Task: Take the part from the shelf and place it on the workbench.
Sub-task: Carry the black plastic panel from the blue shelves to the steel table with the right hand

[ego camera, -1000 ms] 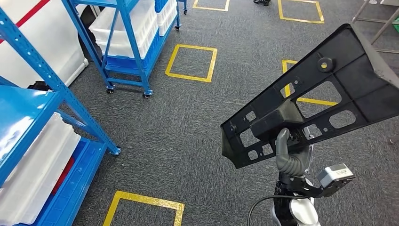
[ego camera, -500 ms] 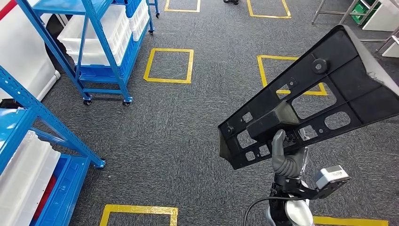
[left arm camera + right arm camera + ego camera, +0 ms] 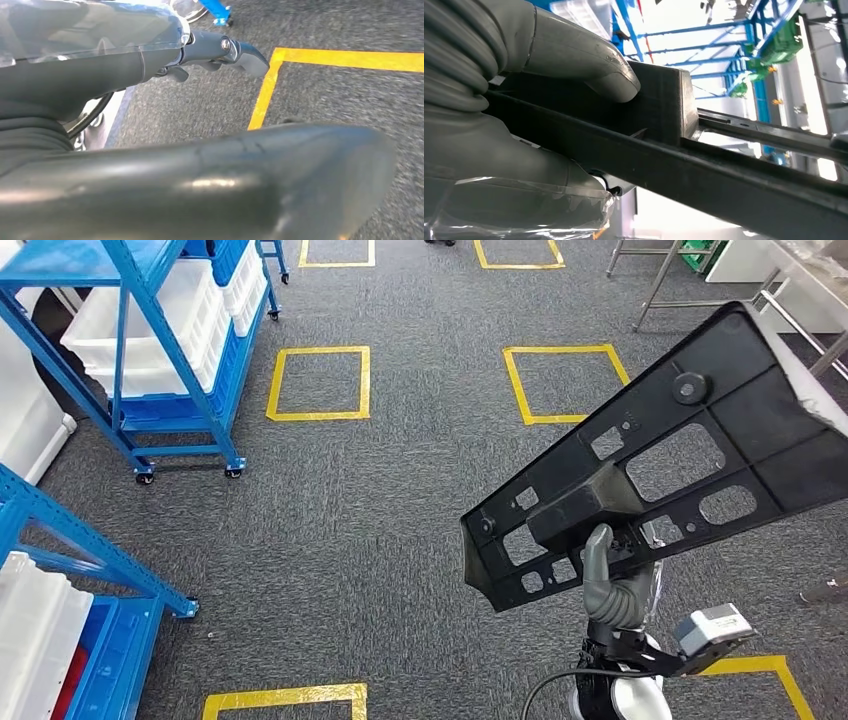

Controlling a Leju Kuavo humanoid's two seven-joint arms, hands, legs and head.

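Observation:
In the head view my right hand (image 3: 612, 588) holds up a large flat black plastic part (image 3: 690, 450) with several cut-outs and a round knob. It grips the raised block near the part's lower end, and the part tilts up to the right above the carpet. The right wrist view shows the thumb (image 3: 579, 57) pressed on that block of the part (image 3: 724, 170). My left hand (image 3: 100, 80) hangs over the carpet with its fingers (image 3: 235, 50) stretched out and nothing in them.
A wheeled blue shelf (image 3: 150, 330) with white bins stands at the upper left. Another blue shelf (image 3: 70, 540) is at the lower left. Yellow tape squares (image 3: 320, 383) mark the grey carpet. Metal table legs (image 3: 690, 280) stand at the upper right, and a shoe (image 3: 825, 590) shows at the right edge.
The whole scene has slid left, so the camera has turned right; more of the metal table legs has come into view. My right hand keeps the same hold on the part.

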